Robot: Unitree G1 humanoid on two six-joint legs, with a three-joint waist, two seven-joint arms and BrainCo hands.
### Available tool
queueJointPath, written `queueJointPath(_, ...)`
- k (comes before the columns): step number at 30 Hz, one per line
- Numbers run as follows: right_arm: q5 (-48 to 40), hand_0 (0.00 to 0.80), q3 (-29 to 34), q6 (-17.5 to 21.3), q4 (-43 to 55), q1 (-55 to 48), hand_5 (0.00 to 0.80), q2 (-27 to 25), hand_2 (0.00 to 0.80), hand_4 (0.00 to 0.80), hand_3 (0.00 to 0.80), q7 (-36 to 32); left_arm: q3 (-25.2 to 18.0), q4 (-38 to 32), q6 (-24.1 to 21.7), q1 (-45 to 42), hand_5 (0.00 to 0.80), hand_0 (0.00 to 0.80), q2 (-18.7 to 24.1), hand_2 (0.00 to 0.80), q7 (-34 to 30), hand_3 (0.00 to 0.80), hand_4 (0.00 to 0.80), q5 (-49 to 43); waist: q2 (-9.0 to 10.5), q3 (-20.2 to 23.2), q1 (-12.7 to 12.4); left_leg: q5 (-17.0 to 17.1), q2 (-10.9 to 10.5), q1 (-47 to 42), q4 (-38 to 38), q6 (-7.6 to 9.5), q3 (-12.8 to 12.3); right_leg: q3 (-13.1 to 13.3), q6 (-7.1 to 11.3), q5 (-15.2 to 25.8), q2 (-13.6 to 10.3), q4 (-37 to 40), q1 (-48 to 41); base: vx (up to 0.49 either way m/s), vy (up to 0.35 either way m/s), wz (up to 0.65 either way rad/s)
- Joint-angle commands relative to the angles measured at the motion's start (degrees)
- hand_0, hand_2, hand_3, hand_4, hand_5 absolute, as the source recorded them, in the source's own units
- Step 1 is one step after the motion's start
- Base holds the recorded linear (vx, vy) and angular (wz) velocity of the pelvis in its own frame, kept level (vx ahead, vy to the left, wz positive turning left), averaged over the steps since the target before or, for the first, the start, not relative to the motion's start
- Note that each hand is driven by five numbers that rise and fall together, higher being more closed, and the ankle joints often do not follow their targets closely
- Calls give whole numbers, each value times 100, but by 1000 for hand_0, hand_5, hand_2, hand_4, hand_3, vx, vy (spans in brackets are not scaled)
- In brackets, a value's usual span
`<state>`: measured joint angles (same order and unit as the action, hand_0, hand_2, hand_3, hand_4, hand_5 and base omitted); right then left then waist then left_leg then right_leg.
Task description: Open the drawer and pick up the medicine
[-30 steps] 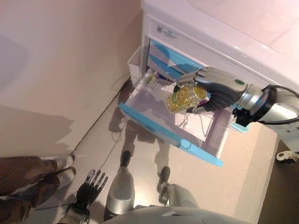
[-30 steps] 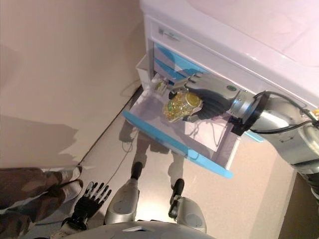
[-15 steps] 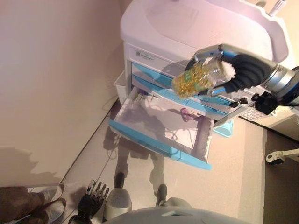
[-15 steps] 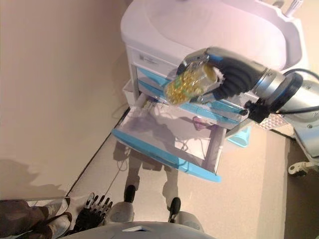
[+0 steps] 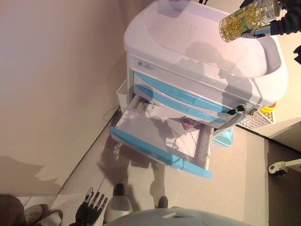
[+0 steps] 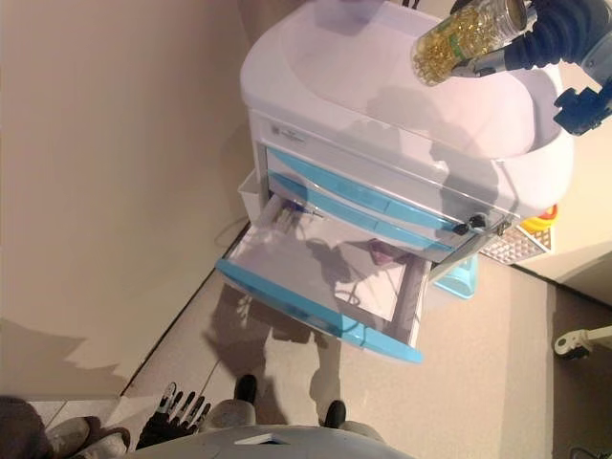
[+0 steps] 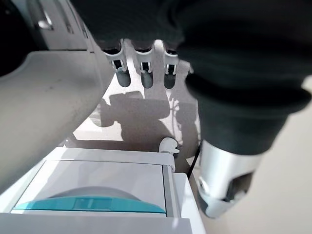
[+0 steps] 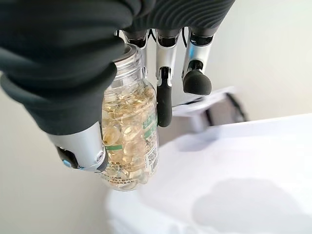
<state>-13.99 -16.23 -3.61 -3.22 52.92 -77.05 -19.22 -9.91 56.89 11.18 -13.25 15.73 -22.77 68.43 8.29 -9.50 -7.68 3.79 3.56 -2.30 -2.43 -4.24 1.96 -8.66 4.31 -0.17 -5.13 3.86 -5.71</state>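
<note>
The medicine is a clear bottle (image 5: pixel 242 16) full of yellow capsules, with a green-edged label. My right hand (image 6: pixel 564 29) is shut on it, fingers (image 8: pixel 163 92) and thumb curled round the bottle (image 8: pixel 129 141), holding it tilted above the white cabinet's top (image 5: pixel 197 42). Below, the lowest drawer (image 5: pixel 160 153) with a blue front stands pulled out. A small purple item (image 5: pixel 190 123) and a few small things (image 5: pixel 141 106) lie inside it. My left hand (image 5: pixel 91 212) hangs low near the floor, fingers (image 7: pixel 141 63) straight, holding nothing.
Two shut blue-fronted drawers (image 5: pixel 174 94) sit above the open one. A white bin (image 5: pixel 121 94) hangs on the cabinet's left side. A blue object (image 5: pixel 225 136) and a white mesh basket (image 5: pixel 256 120) are at its right. A person's shoes (image 5: pixel 40 216) show at the lower left.
My right hand has lifted the bottle from over the open drawer to above the cabinet's top. The camera has also shifted; the drawer stays open.
</note>
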Motion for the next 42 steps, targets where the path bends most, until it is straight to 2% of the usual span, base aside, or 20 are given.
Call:
queueJointPath(1,297,800,-727,-117,-570,819,800,-280,800,800,800,65,-2,-150,142,-165,0,0,419,0,173,0,0,-142,199,247,-234,-643,-134,146,249,125,200,-329,334,-7,-151,-348,166,39,-10,3)
queueJointPath(9,776,800,-2623,-152,-2309,2275,800,-1,800,800,800,-381,59,-282,345,-122,0,0,612,0,383,0,0,-180,168,220,-457,-605,-180,116,219,133,350,-457,324,-8,-183,-333,89,46,-7,11)
queueJointPath(16,1185,800,-3286,-121,-3155,2564,800,431,800,800,800,-713,146,-398,493,-120,0,0,721,0,489,0,0,-238,73,173,-652,-595,-212,123,239,142,503,-529,293,-48,-198,-351,53,51,-16,6)
queueJointPath(26,1828,800,-3501,214,-4398,2434,800,880,800,800,800,-895,249,-416,587,-138,0,0,780,0,462,0,0,-305,-76,128,-879,-546,-227,154,229,135,672,-626,237,-124,-186,-376,17,28,-16,4)
queueJointPath(33,2204,800,-3351,374,-5016,2187,800,931,800,800,800,-778,224,-389,613,-181,0,0,834,0,439,0,0,-380,-105,120,-998,-513,-229,129,190,128,764,-695,238,-122,-162,-344,-37,31,-25,7)
queueJointPath(42,2497,800,-3017,247,-5388,1807,800,936,800,800,800,-680,212,-448,659,-238,0,0,910,0,424,0,0,-477,-138,92,-1091,-493,-257,152,205,141,882,-715,236,-137,-128,-374,-30,30,-26,6)
